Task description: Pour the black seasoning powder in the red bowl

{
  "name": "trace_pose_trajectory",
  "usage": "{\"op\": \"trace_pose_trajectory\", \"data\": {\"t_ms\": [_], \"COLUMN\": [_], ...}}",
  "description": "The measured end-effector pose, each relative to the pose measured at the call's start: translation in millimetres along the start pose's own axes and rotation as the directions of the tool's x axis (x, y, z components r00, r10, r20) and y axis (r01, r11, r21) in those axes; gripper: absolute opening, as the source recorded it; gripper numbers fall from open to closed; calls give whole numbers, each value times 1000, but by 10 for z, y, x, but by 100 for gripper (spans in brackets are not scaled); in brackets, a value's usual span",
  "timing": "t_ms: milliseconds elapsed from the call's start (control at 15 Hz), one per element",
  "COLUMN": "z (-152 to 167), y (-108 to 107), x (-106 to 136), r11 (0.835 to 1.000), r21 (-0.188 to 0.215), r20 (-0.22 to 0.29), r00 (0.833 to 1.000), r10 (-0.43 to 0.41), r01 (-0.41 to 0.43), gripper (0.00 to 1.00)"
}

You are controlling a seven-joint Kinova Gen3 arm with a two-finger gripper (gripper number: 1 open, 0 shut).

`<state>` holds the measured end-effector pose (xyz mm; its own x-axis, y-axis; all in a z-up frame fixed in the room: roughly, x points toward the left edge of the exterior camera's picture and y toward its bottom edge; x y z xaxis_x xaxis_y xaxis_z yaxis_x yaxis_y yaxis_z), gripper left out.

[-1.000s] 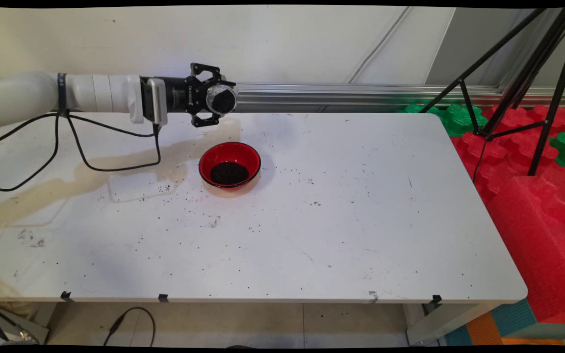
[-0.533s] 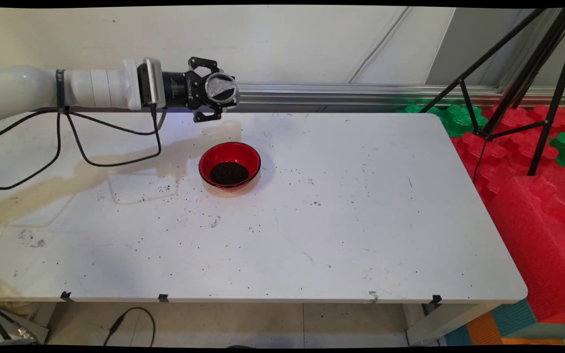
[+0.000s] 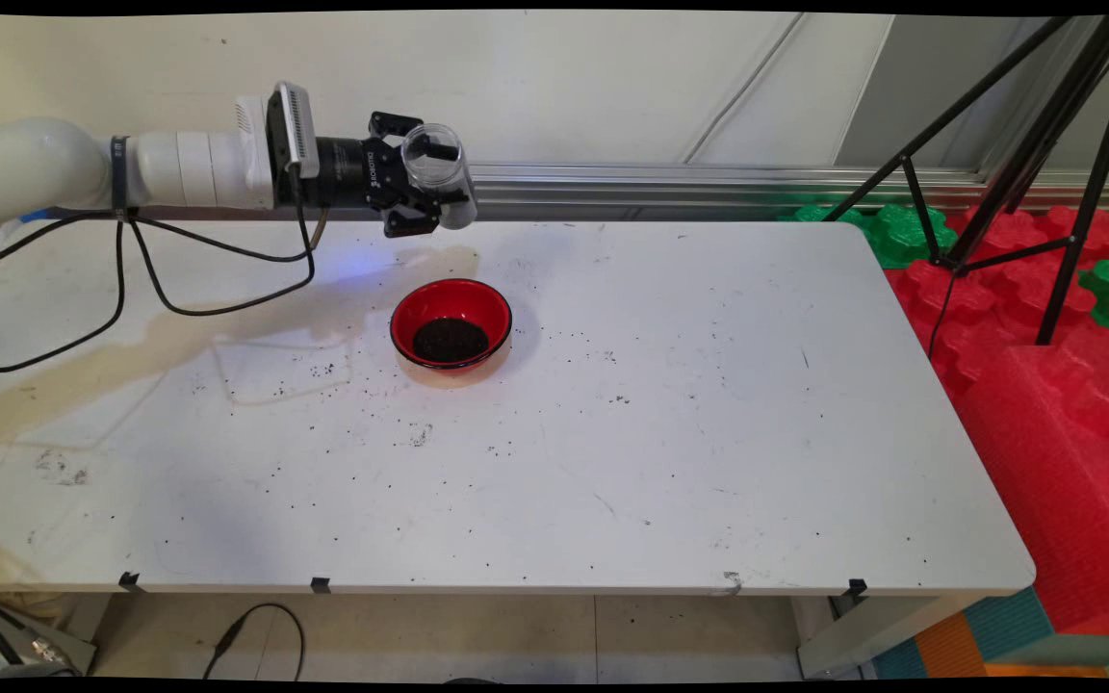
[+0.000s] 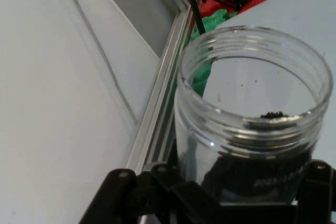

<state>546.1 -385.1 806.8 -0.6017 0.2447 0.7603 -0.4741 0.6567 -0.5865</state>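
The gripper (image 3: 431, 191) was clamped on a clear plastic jar (image 3: 436, 164), holding it in the air above the far left part of the white table (image 3: 670, 423), close to the wall. The jar stood nearly upright in the grasp, its open mouth tipped a little toward the camera. It was see-through, with a threaded neck and no lid.

The hand view looked along the gripper (image 4: 226, 192) at the jar (image 4: 252, 124) from close by, and showed what the main view could not: a few dark grains clinging to the inside of the neck and a dark mass low in the jar, behind the black linkage. It also showed a metal rail (image 4: 160, 108) along the wall behind.

The main view gave the setting. A red bowl (image 3: 451, 323) sat on the table below and slightly nearer than the jar, well apart from it, with a heap of dark grains (image 3: 451, 340) in its bottom. Dark specks (image 3: 323, 371) lay scattered on the tabletop around the bowl. Black cables (image 3: 145, 279) hung from the arm.
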Motion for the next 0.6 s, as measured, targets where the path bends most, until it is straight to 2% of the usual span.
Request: {"op": "trace_pose_trajectory", "data": {"t_ms": [400, 600], "z": [-4, -7], "y": [-37, -60], "x": [-4, -4], "r11": [987, 974], "r21": [-1, -1], "r20": [-7, -8], "r00": [987, 974], "r10": [-159, -227], "r01": [159, 227], "gripper": [0, 0]}}
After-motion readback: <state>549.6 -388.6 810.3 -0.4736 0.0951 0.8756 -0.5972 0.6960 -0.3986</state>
